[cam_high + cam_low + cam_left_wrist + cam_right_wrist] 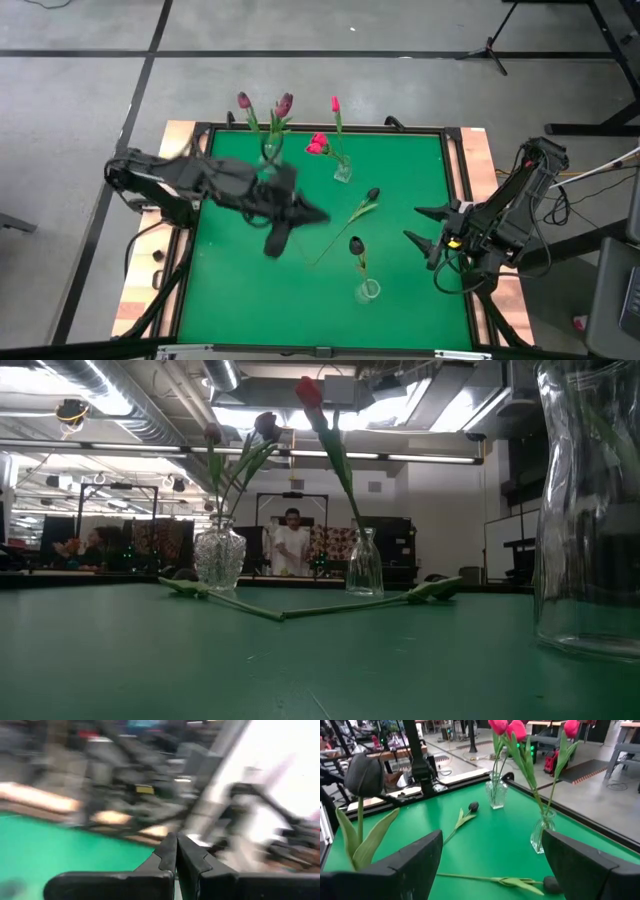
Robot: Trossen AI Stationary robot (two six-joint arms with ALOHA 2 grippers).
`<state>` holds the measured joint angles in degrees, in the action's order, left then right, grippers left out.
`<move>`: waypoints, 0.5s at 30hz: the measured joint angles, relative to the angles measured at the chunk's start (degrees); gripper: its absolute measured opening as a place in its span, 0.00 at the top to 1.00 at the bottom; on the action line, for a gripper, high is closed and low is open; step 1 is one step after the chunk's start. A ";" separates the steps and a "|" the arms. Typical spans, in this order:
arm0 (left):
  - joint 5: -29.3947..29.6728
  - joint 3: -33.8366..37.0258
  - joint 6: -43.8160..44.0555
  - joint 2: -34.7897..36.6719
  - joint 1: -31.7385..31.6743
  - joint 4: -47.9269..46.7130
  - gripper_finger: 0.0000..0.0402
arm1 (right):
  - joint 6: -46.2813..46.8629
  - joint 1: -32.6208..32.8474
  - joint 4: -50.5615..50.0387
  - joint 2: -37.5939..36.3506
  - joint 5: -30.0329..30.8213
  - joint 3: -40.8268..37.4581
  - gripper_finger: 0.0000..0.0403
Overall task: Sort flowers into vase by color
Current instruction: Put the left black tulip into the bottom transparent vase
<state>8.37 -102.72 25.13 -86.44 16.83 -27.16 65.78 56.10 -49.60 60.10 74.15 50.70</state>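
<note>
A dark flower (358, 212) lies flat on the counter (400, 180), stem slanting, between the two pincers. The left pincer (318, 213), pressed together and empty, hovers just beside its stem; the right pincer (428, 228), spread wide, waits farther off

- On the tabletop (230, 290) three vases stand: one vase (270, 152) at the far edge toward the left, a second vase (343, 170) just right of it, a third vase (368, 290) near the front edge.
- Two flowers (283, 105) stand in the far left vase, three flowers (318, 145) in the second, one flower (356, 246) in the front vase.
- Two loose flowers lie on the tabletop between the vases: one flower (371, 196) right of centre, another (492, 880) crossing near it.
- The left tool (318, 213) is above the tabletop's middle, left of the lying flowers.
- The right tool (418, 226) is at the right side, near the front vase.
</note>
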 joint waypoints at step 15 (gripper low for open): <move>-1.33 36.55 -0.62 28.07 0.87 30.87 1.00 | 1.51 0.00 -0.02 0.00 6.34 0.00 0.16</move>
<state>7.04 -66.17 24.51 -58.37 17.69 3.71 67.29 56.10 -49.62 60.10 80.49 50.70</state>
